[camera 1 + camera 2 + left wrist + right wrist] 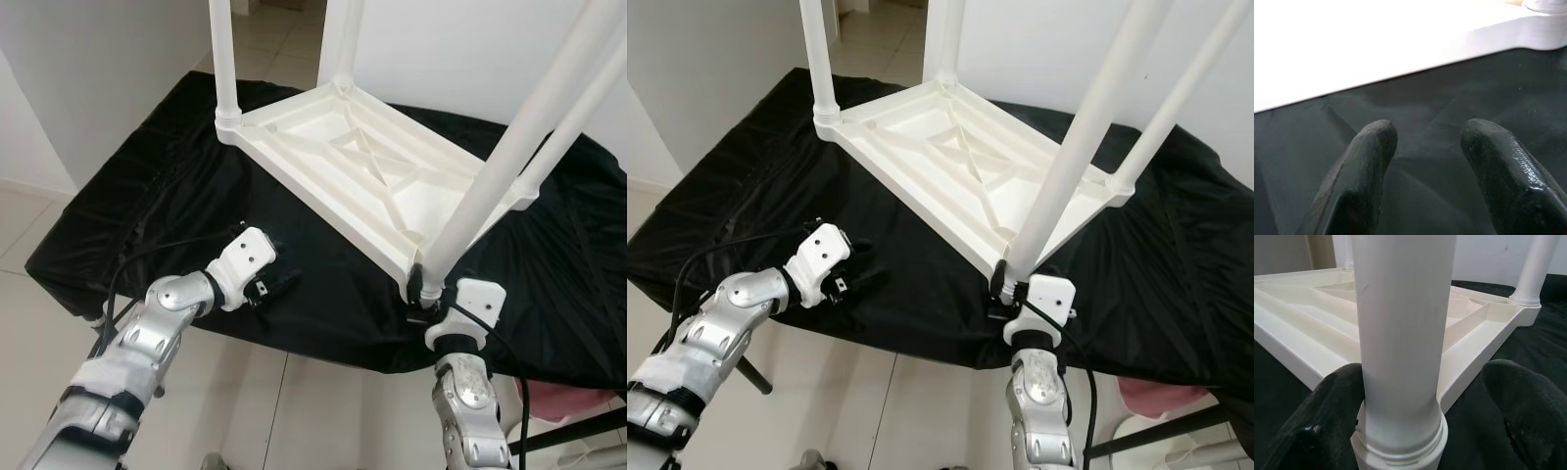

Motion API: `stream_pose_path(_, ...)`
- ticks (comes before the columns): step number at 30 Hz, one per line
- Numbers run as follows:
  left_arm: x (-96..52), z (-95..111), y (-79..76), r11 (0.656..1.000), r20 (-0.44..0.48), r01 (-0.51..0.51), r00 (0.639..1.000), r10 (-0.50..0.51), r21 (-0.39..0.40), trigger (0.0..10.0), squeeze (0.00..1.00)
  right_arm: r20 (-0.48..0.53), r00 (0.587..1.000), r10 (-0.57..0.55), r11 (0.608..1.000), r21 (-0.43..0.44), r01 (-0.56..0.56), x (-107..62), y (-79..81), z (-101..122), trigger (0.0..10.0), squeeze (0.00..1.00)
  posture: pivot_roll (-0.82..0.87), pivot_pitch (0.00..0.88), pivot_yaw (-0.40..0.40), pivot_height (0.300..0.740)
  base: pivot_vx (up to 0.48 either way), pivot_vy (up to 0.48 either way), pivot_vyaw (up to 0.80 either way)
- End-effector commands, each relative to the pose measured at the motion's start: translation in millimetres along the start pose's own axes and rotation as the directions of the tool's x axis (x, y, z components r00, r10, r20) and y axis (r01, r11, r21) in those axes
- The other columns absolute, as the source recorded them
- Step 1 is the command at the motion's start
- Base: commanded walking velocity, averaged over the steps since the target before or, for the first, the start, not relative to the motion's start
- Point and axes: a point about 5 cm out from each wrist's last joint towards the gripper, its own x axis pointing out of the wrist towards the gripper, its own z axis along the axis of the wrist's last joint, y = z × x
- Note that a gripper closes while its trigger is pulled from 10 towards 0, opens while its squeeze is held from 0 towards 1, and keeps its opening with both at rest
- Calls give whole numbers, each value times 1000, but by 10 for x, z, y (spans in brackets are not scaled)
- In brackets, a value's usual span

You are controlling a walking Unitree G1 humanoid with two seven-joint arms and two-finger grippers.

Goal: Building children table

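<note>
Black cloth [323, 294] covers the table, with white walls [69, 88] and pale floor tiles [24, 220] behind. On it lies an upturned white children table [362, 162]. Right pincer [1420, 396] stands open around one leg [1400, 333]; left pincer [1425, 147] is open, empty.

Left gripper [284, 283] reaches forward, its 2 fingers apart. Right gripper [1422, 423] points ahead, fingers spread wide.
</note>
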Motion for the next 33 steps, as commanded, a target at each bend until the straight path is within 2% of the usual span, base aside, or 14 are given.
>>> stream_pose_path(1, 3, 6, 90, 1000, 0, -14, 1000, 14, 10, 10000, 0, 7, 995, -99, 995, -16, 99, 19, -187, 15, 10000, 0, 14, 86, -45, 740, 0, 0, 0)
stream_pose_path(3, 40, 20, 165, 999, -7, -17, 1000, 17, 28, 10000, 0, 3, 988, -152, 988, -14, 152, 6, -265, 10, 10000, 0, -3, 83, -39, 740, 0, 0, 0)
stream_pose_path(7, 73, 40, 206, 999, -4, -10, 1000, 10, 30, 10000, 0, -9, 982, -190, 982, -8, 190, -20, -318, -12, 10000, 0, -13, 83, -34, 740, 0, 0, 0)
stream_pose_path(9, 197, 138, 277, 999, 16, -8, 1000, 7, 49, 10000, 0, -43, 951, -305, 952, -8, 305, -78, -508, -77, 10000, 0, -26, 81, -29, 740, 0, 0, 0)
stream_pose_path(11, 221, 157, 283, 998, 18, -6, 1000, 5, 56, 10000, 0, -50, 943, -330, 944, -8, 330, -86, -549, -87, 10000, 0, -32, 81, -28, 740, 0, 0, 0)
stream_pose_path(13, 261, 182, 285, 998, 20, 0, 1000, -1, 61, 10000, 0, -44, 938, -343, 939, -25, 343, -89, -597, -86, 10000, 0, -35, 81, -26, 740, 0, 0, 0)
stream_pose_path(14, 391, 265, 271, 997, 26, 17, 999, -19, 73, 10000, 0, -61, 914, -402, 916, -50, 399, -98, -758, -126, 10000, 0, -39, 82, -24, 740, 0, 0, 0)
stream_pose_path(15, 437, 295, 263, 997, 27, 24, 999, -26, 78, 10000, 0, -70, 902, -426, 905, -58, 422, -104, -819, -145, 10000, 0, -39, 82, -24, 740, 0, 0, 0)
stream_pose_path(19, 480, 325, 252, 996, 29, 30, 999, -33, 86, 10000, 0, -75, 894, -442, 896, -69, 438, -106, -870, -159, 10000, 0, -45, 82, -20, 740, 0, 0, 0)
stream_pose_path(24, 693, 469, 130, 992, 65, 81, 994, -88, 99, 10000, 0, -54, 844, -534, 844, -98, 527, -118, -1117, -136, 10000, 0, -56, 83, -4, 740, 0, 0, 0)
stream_pose_path(28, 758, 502, 63, 989, 77, 105, 991, -113, 100, 10000, 0, -57, 846, -529, 847, -91, 524, -117, -1089, -142, 10000, 0, -60, 84, 1, 740, 0, 0, 0)
stream_pose_path(31, 814, 516, 1, 986, 76, 127, 988, -135, 106, 10000, 0, -28, 908, -417, 908, -66, 415, -54, -852, -101, 10000, 0, -56, 85, 5, 740, 0, 0, 0)
stream_pose_path(32, 814, 516, 1, 986, 76, 127, 988, -135, 106, 10000, 0, -28, 908, -417, 908, -66, 415, -54, -852, -101, 10000, 0, -56, 85, 5, 740, 0, 0, 0)
stream_pose_path(33, 840, 523, -26, 985, 71, 137, 987, -145, 108, 10000, 0, -19, 929, -371, 928, -54, 369, -32, -742, -85, 10000, 0, -52, 87, 6, 740, 0, 0, 0)
